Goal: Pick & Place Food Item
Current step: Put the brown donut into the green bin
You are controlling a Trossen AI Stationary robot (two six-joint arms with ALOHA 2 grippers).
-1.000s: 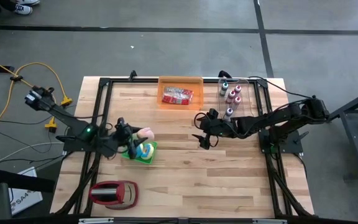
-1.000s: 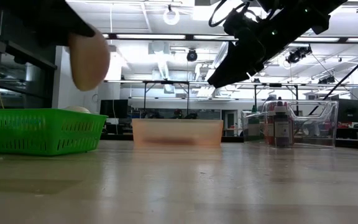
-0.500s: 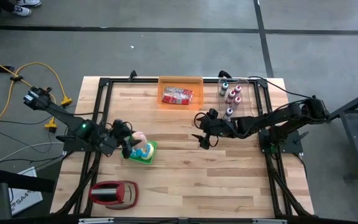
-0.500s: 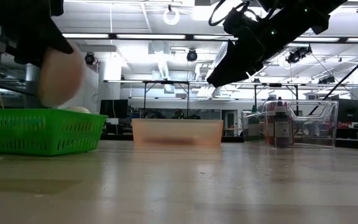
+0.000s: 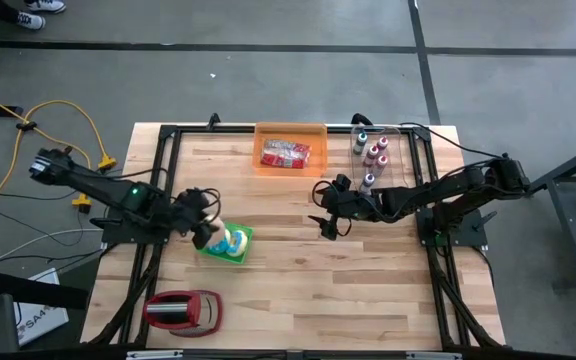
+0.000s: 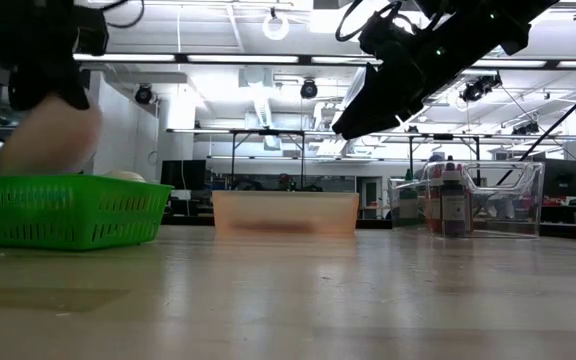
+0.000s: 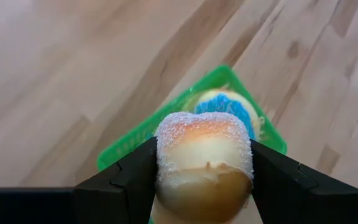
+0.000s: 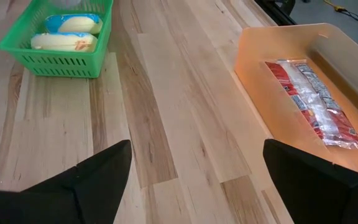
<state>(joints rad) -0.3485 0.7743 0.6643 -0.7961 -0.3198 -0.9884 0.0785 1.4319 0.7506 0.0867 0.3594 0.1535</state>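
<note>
Above the green basket (image 7: 120, 146) the left gripper (image 7: 202, 180) clamps a sugared bun (image 7: 202, 163), held high so it clears the rim, while the right gripper (image 5: 328, 215) waits spread wide at mid-table, out of the way.

i see a table (image 5: 298, 290) of pale wood planks, smooth with a low sheen. the green basket (image 8: 55, 59) looks like perforated plastic, the orange bin (image 8: 278, 74) translucent matt plastic holding a glossy wrapped packet (image 8: 316, 102). the bun (image 7: 204, 162) in my left gripper (image 7: 202, 177) has a grainy, sugar-dusted top, though it may just be foam. the fingers (image 7: 120, 183) look matt black.
</note>
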